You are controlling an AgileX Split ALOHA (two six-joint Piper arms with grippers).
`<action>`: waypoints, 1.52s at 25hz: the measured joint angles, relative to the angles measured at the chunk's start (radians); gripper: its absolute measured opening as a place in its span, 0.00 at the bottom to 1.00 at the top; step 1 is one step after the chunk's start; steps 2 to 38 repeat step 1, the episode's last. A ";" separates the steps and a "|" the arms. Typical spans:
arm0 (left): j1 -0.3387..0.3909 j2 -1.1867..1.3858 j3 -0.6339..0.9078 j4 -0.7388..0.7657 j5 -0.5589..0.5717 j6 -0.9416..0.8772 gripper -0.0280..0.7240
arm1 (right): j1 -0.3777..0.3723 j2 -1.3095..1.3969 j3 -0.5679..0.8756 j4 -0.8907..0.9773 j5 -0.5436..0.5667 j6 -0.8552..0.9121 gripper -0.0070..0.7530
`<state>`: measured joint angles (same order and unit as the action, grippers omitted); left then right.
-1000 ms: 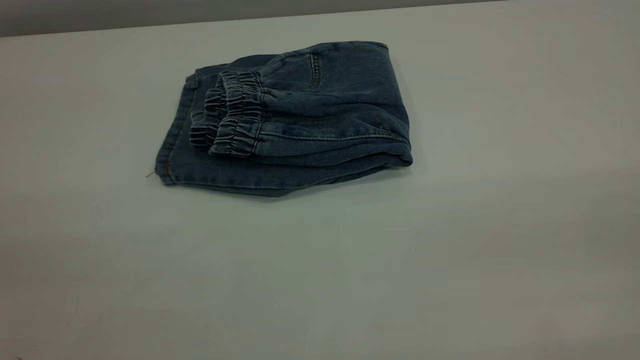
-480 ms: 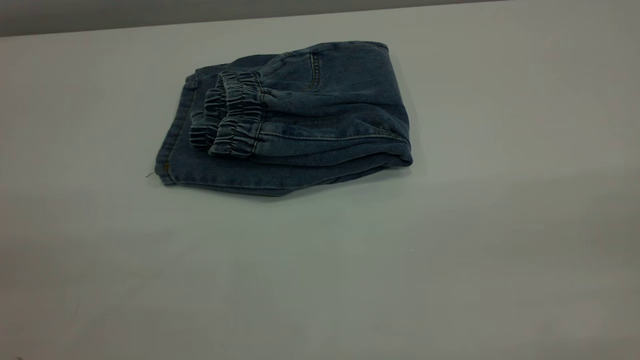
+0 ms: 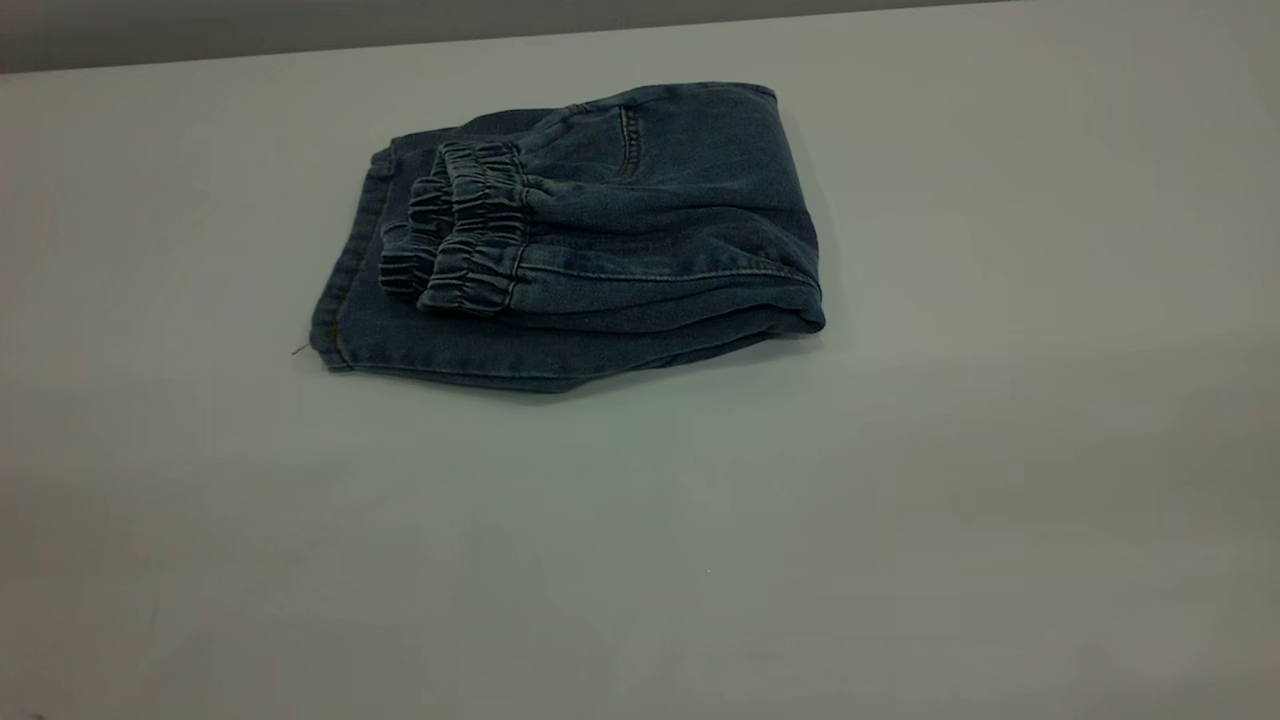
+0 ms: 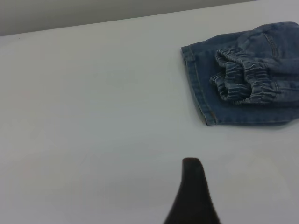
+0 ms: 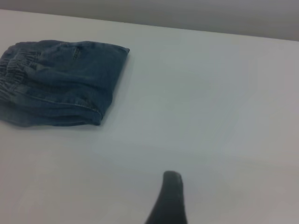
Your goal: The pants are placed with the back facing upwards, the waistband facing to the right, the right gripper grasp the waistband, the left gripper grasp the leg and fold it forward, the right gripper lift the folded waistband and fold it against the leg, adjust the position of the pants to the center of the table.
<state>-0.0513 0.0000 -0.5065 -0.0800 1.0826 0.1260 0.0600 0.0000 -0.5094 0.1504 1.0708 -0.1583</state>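
Observation:
The pants (image 3: 660, 210) lie folded into a compact blue denim bundle on the table (image 3: 900, 520), left of centre and toward the far edge. The ruffled waistband (image 3: 465, 230) rests on top, folded over onto the leg (image 3: 350, 290), of which only a plain hem strip shows at the bundle's left end. Neither arm appears in the exterior view. In the left wrist view, my left gripper (image 4: 231, 196) hangs open over bare table, well short of the pants (image 4: 243, 79). My right gripper (image 5: 210, 198) is likewise open and empty, far from the pants (image 5: 60, 84).
The table's far edge (image 3: 640, 30) runs just behind the pants, with a dark wall beyond it. Bare tabletop stretches in front of the bundle and to both sides of it.

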 joint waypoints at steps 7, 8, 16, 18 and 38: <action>0.000 0.000 0.000 0.000 0.000 0.000 0.70 | 0.000 0.000 0.000 0.000 0.000 0.000 0.76; 0.000 0.000 0.000 0.000 0.000 0.000 0.70 | 0.000 0.000 0.000 0.000 0.000 0.000 0.76; 0.000 0.000 0.000 0.000 0.000 0.000 0.70 | 0.000 0.000 0.000 0.000 0.000 0.000 0.76; 0.000 0.000 0.000 0.000 0.000 0.000 0.70 | 0.000 0.000 0.000 0.000 0.000 0.000 0.76; 0.000 0.000 0.000 0.000 0.000 0.000 0.70 | 0.000 0.000 0.000 0.000 0.000 0.000 0.76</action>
